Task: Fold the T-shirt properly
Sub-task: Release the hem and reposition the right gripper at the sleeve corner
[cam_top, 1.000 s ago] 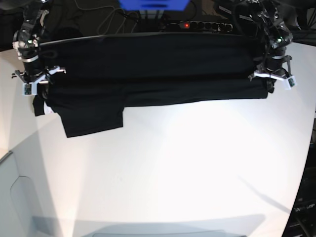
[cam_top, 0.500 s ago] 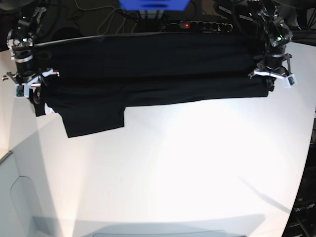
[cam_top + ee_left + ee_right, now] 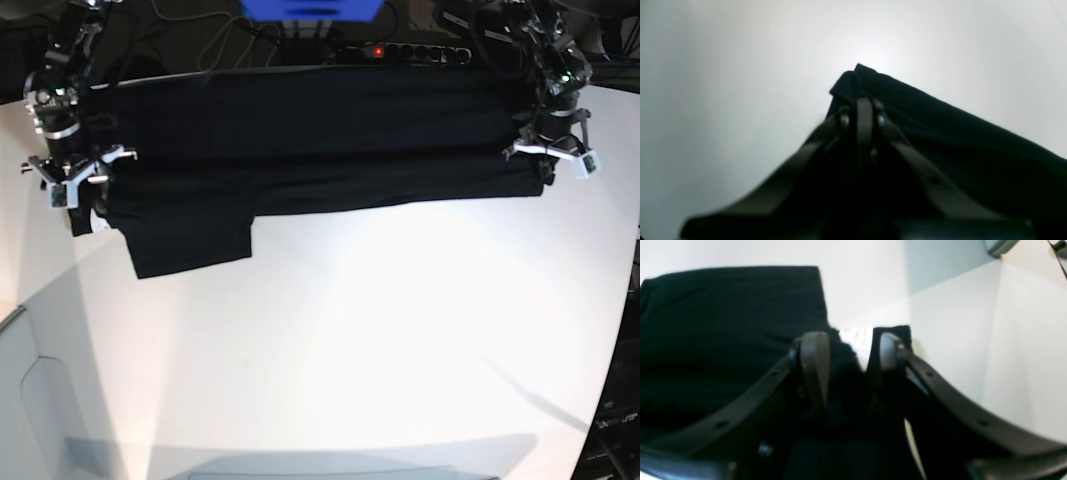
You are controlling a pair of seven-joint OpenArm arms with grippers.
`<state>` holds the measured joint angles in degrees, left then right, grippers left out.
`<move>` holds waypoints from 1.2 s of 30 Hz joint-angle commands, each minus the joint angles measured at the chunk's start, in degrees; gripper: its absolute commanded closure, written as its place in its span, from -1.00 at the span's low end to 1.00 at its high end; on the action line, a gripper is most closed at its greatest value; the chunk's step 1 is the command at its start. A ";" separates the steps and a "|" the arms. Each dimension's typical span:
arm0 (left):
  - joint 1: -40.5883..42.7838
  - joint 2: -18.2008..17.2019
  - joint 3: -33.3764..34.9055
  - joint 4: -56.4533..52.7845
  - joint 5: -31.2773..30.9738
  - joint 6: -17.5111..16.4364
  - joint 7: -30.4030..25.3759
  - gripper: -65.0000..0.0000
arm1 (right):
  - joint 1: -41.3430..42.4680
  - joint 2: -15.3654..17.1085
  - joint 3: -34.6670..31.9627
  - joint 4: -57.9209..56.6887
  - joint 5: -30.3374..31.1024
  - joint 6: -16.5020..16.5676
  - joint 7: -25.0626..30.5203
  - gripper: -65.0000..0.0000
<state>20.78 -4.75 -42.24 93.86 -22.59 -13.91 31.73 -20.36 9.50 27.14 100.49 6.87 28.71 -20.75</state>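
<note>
Lying on the white worktop (image 3: pixel 350 330): one black T-shirt (image 3: pixel 300 140). Left claw (image 3: pixel 862 110) pinches its corner. Right claw (image 3: pixel 848 350) stands spread around cloth.

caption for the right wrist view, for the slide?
Right gripper open over the edge of the black T-shirt lying on the white table, jaws apart with dark cloth and a white tag between them.

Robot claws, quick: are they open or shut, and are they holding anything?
Left gripper: shut, pinching an end of the black T-shirt.
Right gripper: open, jaws apart, with cloth lying between them, not clamped.
</note>
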 commanded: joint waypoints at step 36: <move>0.28 -0.65 -0.27 0.95 -0.40 0.15 -1.18 1.00 | 6.51 -1.10 4.73 0.74 0.55 11.29 -0.57 0.71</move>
<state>21.06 -4.75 -42.24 93.89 -22.57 -13.93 31.73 -14.00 7.66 31.66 100.05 6.28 39.18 -22.87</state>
